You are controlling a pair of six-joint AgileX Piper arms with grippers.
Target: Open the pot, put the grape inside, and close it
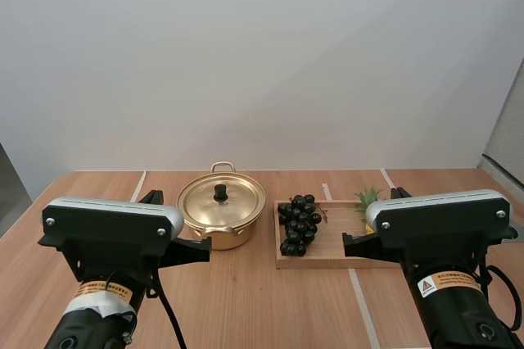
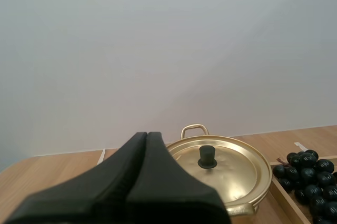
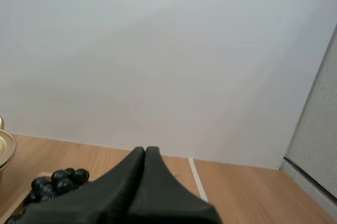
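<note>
Lid (image 1: 235, 201) on, grapes (image 1: 300, 224) out, both arms empty

The left gripper (image 2: 147, 135) has its two black fingers pressed flat together into one dark wedge, with nothing between them. The right gripper (image 3: 145, 150) is the same, closed on nothing. Both hang over the near part of the table (image 1: 246, 300), short of everything on it, in what looks like a parked pose before any work starts.

Each arm faces its own job. The left wedge points at the wall left of the pot (image 1: 221, 219), which sits just off to its right, so this arm seems best placed to take the lid by its black knob (image 2: 207, 156). The right wedge points over the right end of the tray (image 1: 332, 256), with the grapes off to its left, so this arm is likely meant to carry them.

The gold pot stands left of centre with the lid seated squarely on it and a loop handle on its far side. What is inside cannot be seen. The wooden tray lies just right of the pot. The dark bunch of grapes rests on the tray's left end, nearest the pot. A small green sprig (image 1: 367, 197) shows at the tray's far right; whether it is on the tray or behind it is unclear.
</note>
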